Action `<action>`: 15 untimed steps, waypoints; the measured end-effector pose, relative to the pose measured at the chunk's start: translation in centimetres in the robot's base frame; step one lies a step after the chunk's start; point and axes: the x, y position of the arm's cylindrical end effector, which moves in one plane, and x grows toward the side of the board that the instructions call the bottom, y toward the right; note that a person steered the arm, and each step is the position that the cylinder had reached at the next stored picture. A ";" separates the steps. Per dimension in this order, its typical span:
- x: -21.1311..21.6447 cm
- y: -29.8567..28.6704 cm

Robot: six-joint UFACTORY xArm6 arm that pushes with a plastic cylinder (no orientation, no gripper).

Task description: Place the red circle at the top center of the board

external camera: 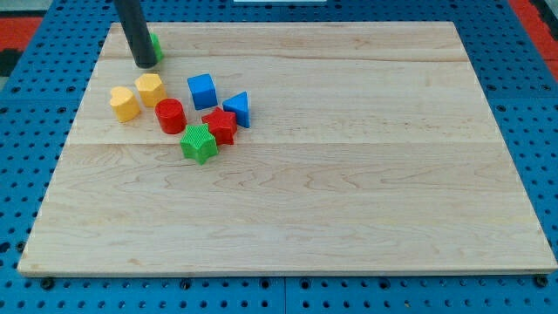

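The red circle (170, 115) is a short red cylinder in the left part of the wooden board (349, 174). It sits among a cluster of blocks, right of the yellow blocks and left of the red star (220, 126). My tip (146, 64) is above and slightly left of the red circle, near the board's top left corner, apart from it. The rod partly hides a green block (156, 44) just behind it.
Around the red circle: a yellow block (124, 103) at the left, a yellow hexagon (150, 88) above it, a blue cube (201, 90), a blue triangle (238, 109) and a green star (199, 143) below. Blue pegboard surrounds the board.
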 end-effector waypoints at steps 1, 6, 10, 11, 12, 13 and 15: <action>-0.3 0.7; 4.8 5.3; 12.6 10.2; 16.8 10.1; 16.7 6.3; 15.7 5.9; 7.3 6.4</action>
